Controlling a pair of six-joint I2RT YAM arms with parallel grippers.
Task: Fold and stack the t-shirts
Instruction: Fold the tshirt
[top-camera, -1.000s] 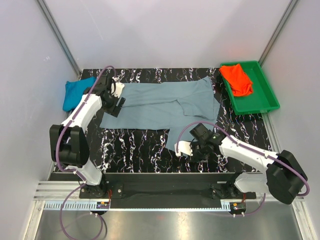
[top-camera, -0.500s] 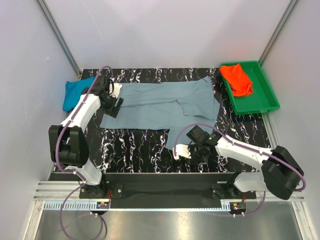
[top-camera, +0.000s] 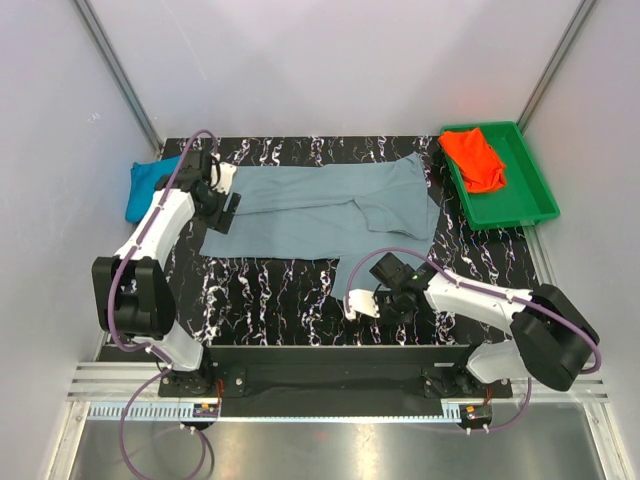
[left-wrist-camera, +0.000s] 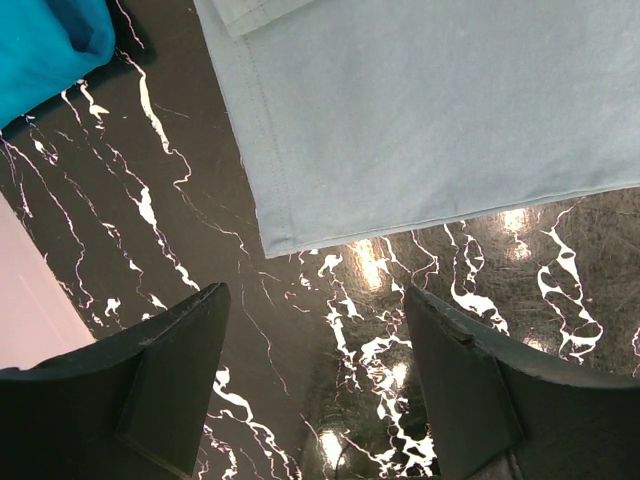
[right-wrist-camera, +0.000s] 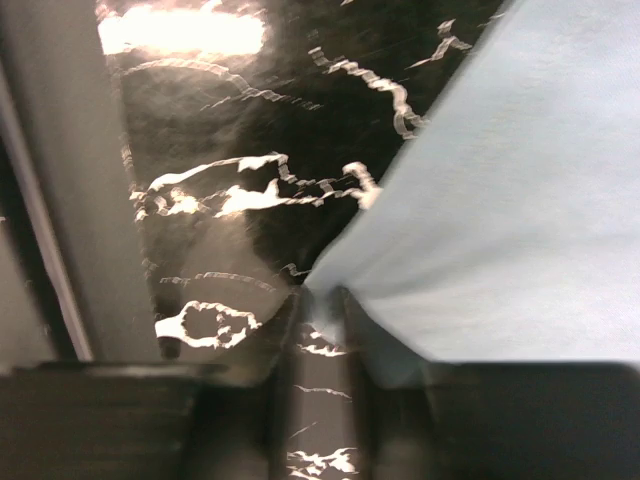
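A dusty grey-blue t-shirt (top-camera: 320, 210) lies spread across the table's middle, one corner trailing toward the near edge. My right gripper (top-camera: 362, 300) is low at that corner. In the right wrist view its jaws (right-wrist-camera: 318, 300) are narrow around the cloth's (right-wrist-camera: 520, 200) corner; the view is blurred and a slit of table still shows between them. My left gripper (top-camera: 228, 205) hovers open at the shirt's left edge, and the hem corner (left-wrist-camera: 270, 245) lies just beyond its fingertips (left-wrist-camera: 315, 300). A teal-blue t-shirt (top-camera: 150, 185) (left-wrist-camera: 45, 45) sits bunched at the far left. An orange-red t-shirt (top-camera: 475, 160) lies crumpled.
The orange-red shirt rests in a green tray (top-camera: 520, 205) at the back right. The table top is black marble-patterned (top-camera: 270, 290). White walls close in on the left, back and right. A black rail (top-camera: 330, 355) runs along the near edge by the arm bases.
My right gripper has lowered onto the shirt's trailing corner, and its jaws have narrowed. The left gripper has shifted slightly toward the back left, still open.
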